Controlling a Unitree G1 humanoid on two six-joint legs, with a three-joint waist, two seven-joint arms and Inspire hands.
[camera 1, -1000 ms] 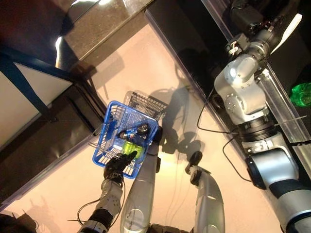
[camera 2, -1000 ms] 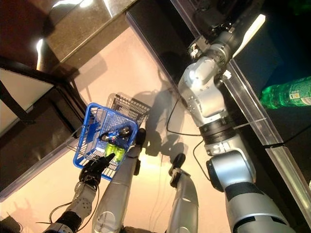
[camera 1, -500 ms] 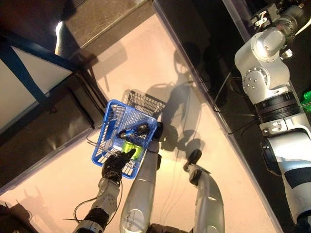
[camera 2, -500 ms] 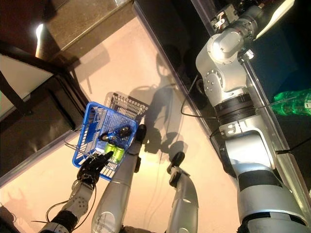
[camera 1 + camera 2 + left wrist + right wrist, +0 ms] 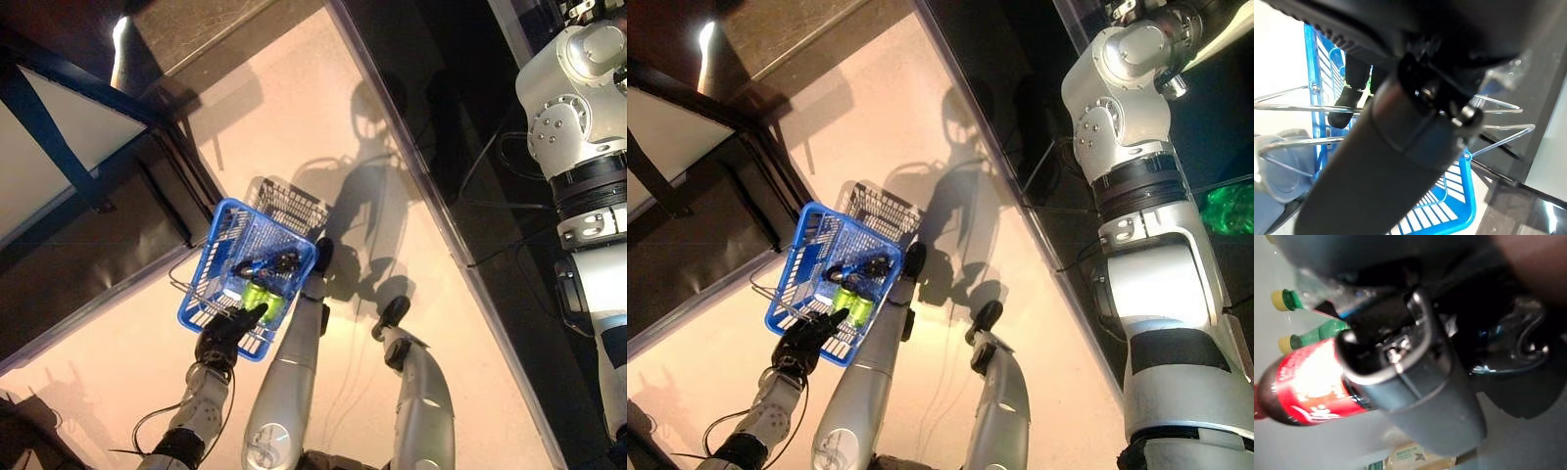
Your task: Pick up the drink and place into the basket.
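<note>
Two green drink cans (image 5: 263,295) already lie in the blue plastic basket (image 5: 217,257) carried by the left hand (image 5: 225,332), fingers curled on its wire handles, while the right hand has swung upward out of view.

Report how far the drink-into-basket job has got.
Done: two green drink cans and dark items already lie in the blue basket, which the left hand holds by its wire handles. In hand: the right wrist view shows a red-labelled bottle past the right hand; whether it is gripped cannot be told. Left: bringing that drink to the basket.
</note>
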